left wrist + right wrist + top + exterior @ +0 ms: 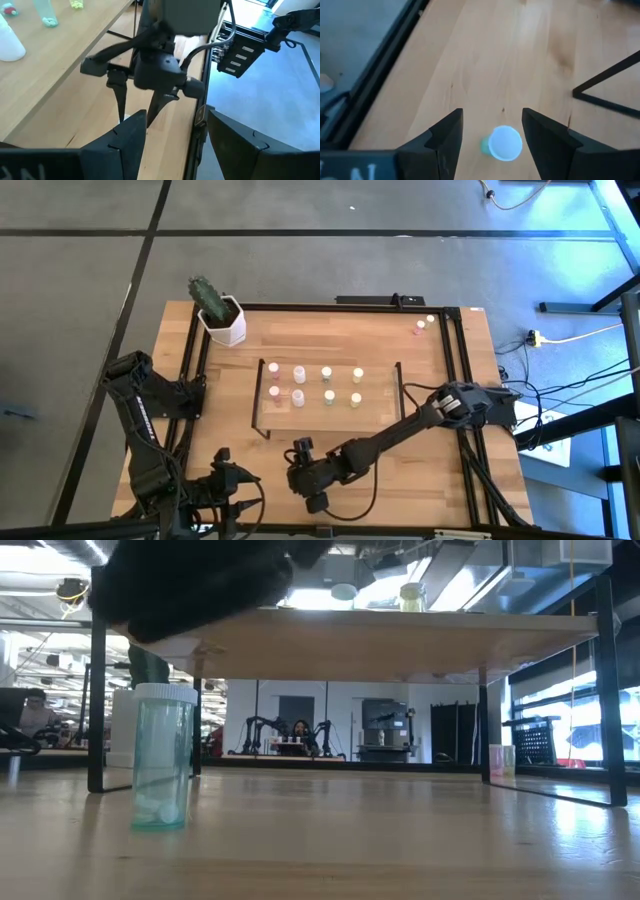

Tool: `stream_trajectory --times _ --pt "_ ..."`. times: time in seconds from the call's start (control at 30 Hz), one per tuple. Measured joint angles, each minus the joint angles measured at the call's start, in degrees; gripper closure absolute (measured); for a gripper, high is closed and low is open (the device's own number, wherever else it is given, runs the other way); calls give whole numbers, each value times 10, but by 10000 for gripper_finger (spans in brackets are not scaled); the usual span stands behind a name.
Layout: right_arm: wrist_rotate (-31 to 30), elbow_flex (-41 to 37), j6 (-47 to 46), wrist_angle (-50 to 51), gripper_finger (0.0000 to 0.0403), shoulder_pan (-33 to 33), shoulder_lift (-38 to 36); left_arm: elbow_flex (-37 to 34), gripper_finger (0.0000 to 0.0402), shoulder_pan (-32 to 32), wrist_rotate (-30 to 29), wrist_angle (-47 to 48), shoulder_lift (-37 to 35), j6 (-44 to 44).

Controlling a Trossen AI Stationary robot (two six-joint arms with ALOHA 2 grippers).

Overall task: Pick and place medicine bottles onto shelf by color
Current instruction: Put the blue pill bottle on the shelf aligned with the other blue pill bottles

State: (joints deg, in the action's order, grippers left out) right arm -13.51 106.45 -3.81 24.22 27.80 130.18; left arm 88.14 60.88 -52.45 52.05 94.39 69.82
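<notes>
A small pale-green medicine bottle (160, 755) with a white cap (505, 142) stands upright on the table near its front edge. My right gripper (492, 120) hangs over it, open and slanting down, one finger on either side of the cap without touching. In the high view this gripper (315, 485) hides the bottle. The shelf (330, 412) stands mid-table and carries pink (273, 368), white (298, 373), green (326, 372) and yellow (358, 374) bottles in pairs. My left gripper (236, 480) waits open at the near left, empty.
A white pot with a cactus (220, 315) stands at the far left corner. Two more small bottles (424, 325) sit at the far right. The shelf's black end frame (610, 95) is close beside my right gripper. Bare tabletop lies in front of the shelf.
</notes>
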Motion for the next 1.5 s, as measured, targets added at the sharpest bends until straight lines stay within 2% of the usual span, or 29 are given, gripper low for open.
stream_trajectory --times 0.53,0.7,1.23,1.33,1.5 --pt "-4 0 12 12 196 -14 8 0 200 0 0 3 0 0" --pt "29 0 11 15 196 -19 8 0 200 0 0 3 0 0" --pt "41 0 8 18 197 -19 30 0 200 0 0 11 0 0" --pt "40 0 -4 18 207 -19 30 0 200 0 0 11 0 0" --pt "-4 0 -4 19 250 -16 30 0 200 0 0 11 0 0"
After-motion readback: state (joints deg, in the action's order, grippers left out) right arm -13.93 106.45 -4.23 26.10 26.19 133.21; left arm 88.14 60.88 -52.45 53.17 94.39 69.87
